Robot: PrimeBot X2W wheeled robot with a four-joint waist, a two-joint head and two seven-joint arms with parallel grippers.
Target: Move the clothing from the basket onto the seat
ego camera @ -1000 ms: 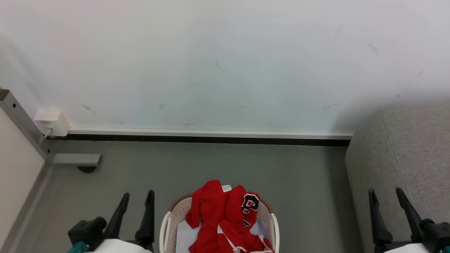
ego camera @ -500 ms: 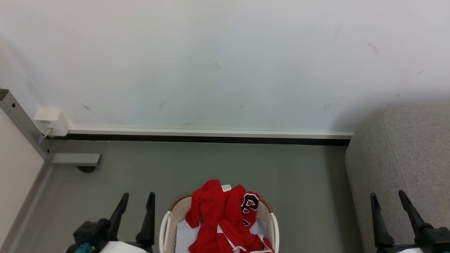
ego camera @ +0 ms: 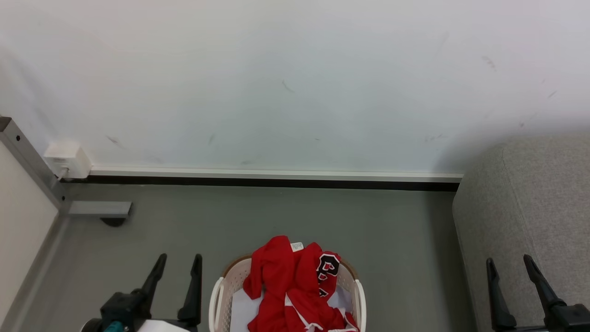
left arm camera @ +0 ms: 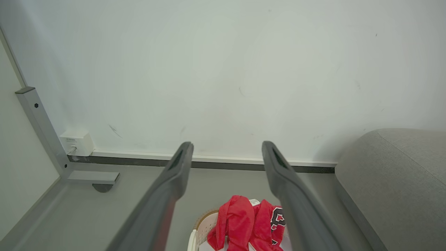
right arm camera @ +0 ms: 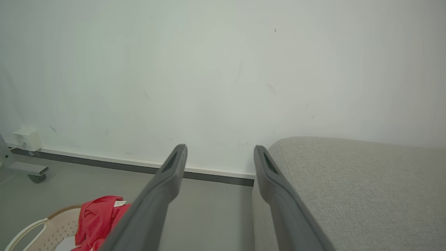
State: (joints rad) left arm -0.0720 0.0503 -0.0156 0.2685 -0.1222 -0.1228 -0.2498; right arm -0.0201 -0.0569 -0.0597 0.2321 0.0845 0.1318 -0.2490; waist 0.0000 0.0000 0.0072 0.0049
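White painted wall (ego camera: 295,83), scuffed with a few dark marks, takes up the upper half of the head view, and one dull grey floor (ego camera: 276,216) meets it at a dark skirting strip. One large sofa in light grey woven fabric (ego camera: 530,198) with rounded edges stands at the right against the wall; its seat is bare.

One white perforated plastic basket with a brown rim (ego camera: 220,295) sits on the floor at the bottom centre, apart from the sofa. The red clothing with white trim (ego camera: 286,281) lies heaped inside it and rises above the far rim. How many garments make up the heap cannot be told. A pale liner sheet (ego camera: 242,309) shows beneath it.

Two hands are in view. The left hand (ego camera: 180,256) hovers just left of the basket, its two dark fingers spread and empty. The right hand (ego camera: 508,259) hangs before the sofa's near corner, likewise spread and empty.

One grey metal post (ego camera: 27,157) and one small white box (ego camera: 67,159) stand in the left corner.

One black-and-white letter patch (ego camera: 328,267) reads roughly as a C, with part of a second below it. One small white label (ego camera: 297,247) carries print too small to read.
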